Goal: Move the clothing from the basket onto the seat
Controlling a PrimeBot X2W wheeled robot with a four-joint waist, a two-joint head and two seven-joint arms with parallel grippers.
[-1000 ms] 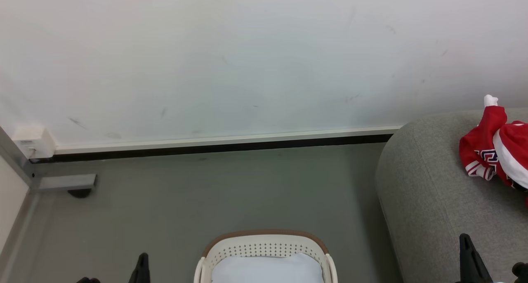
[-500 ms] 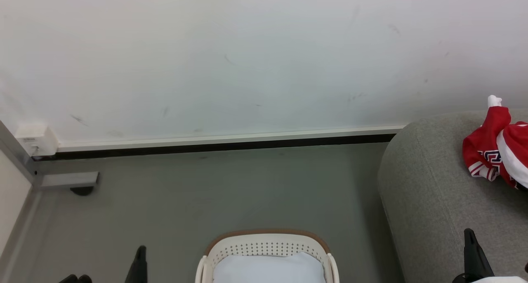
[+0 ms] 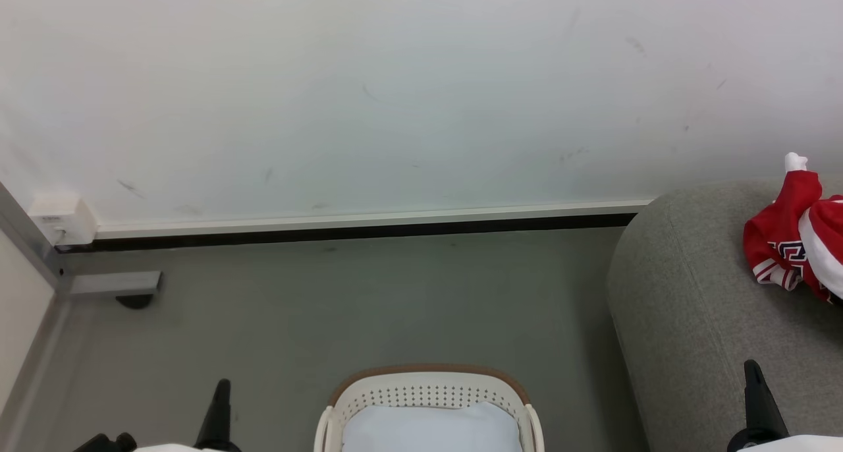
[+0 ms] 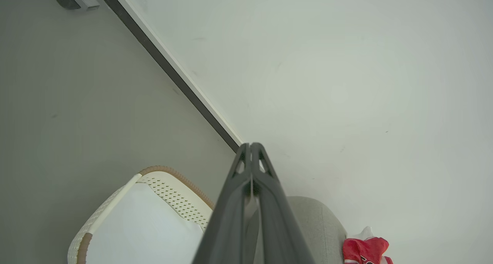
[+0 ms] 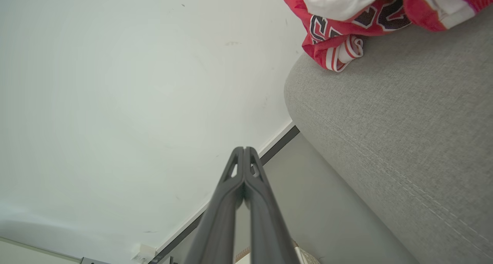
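The clothing (image 3: 787, 241) lies on the seat (image 3: 685, 320), right of the basket (image 3: 428, 376), which holds a white cloth (image 3: 431, 429); the left end effector (image 4: 251, 145) and right end effector (image 5: 244, 148) are pinched closed, empty; probably done, so park both clear of the basket.

The left gripper (image 4: 250, 145) has two long, dark grey fingers (image 4: 227, 218) that taper to narrow tips, each with a slim triangular cut-out just behind the tip. The right gripper (image 5: 244, 148) looks the same. Behind the fingers sit a rounded black joint (image 3: 105, 443) and a smooth white forearm shell (image 3: 790, 445).
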